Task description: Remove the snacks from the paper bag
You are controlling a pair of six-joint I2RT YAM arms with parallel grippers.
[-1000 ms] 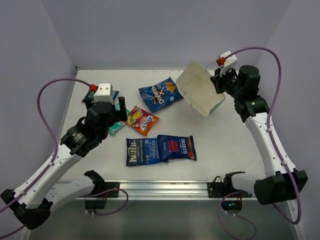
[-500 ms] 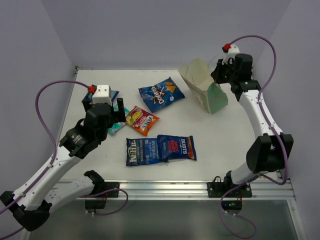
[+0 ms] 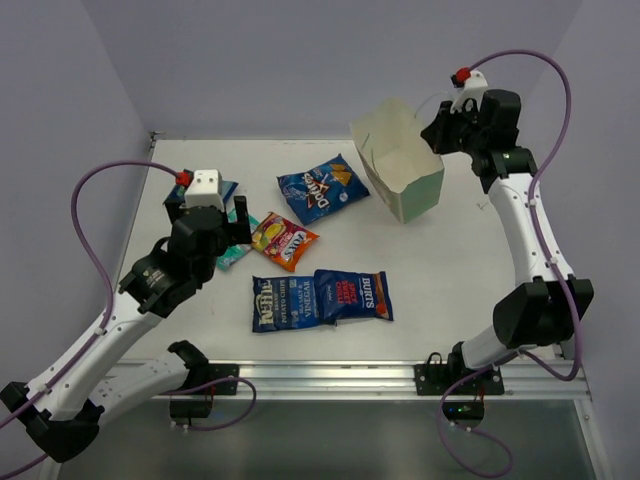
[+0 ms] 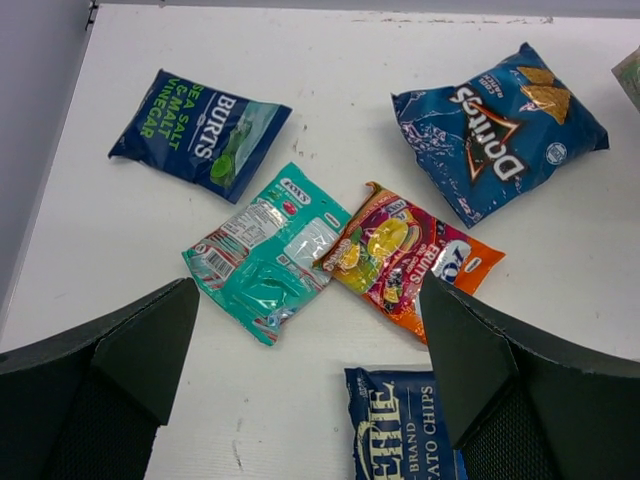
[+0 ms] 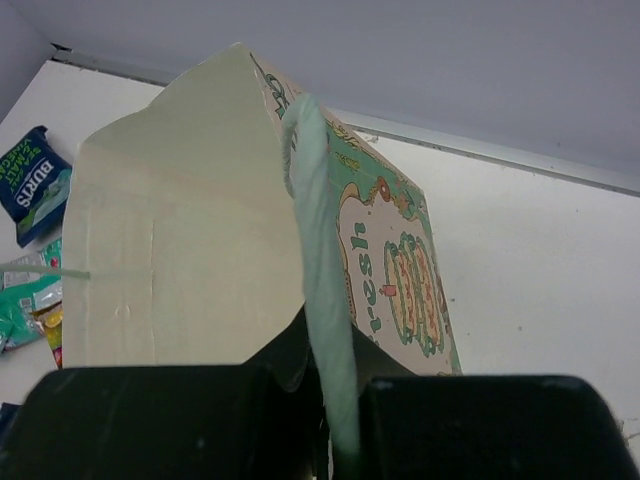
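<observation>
The pale mint-green paper bag (image 3: 398, 160) hangs over the far right of the table, its mouth open upward. My right gripper (image 3: 438, 132) is shut on the bag's handle; the printed panel shows in the right wrist view. Six snack packets lie on the table: a blue Doritos packet (image 3: 321, 187), a red-yellow-orange one (image 3: 284, 240), a teal-white one (image 4: 266, 250), a dark blue Burts one (image 4: 198, 130), and two dark blue ones side by side (image 3: 285, 302) (image 3: 353, 294). My left gripper (image 4: 310, 400) is open and empty above the packets at the left.
The white table (image 3: 440, 270) is walled by lilac panels on three sides. A metal rail (image 3: 330, 378) runs along the near edge with both arm bases. The left arm's purple cable (image 3: 95, 190) loops over the table's left side.
My right gripper has swung the bag from tilted in the air, mouth toward the camera, to upright above the table at the far right. The left arm has not moved.
</observation>
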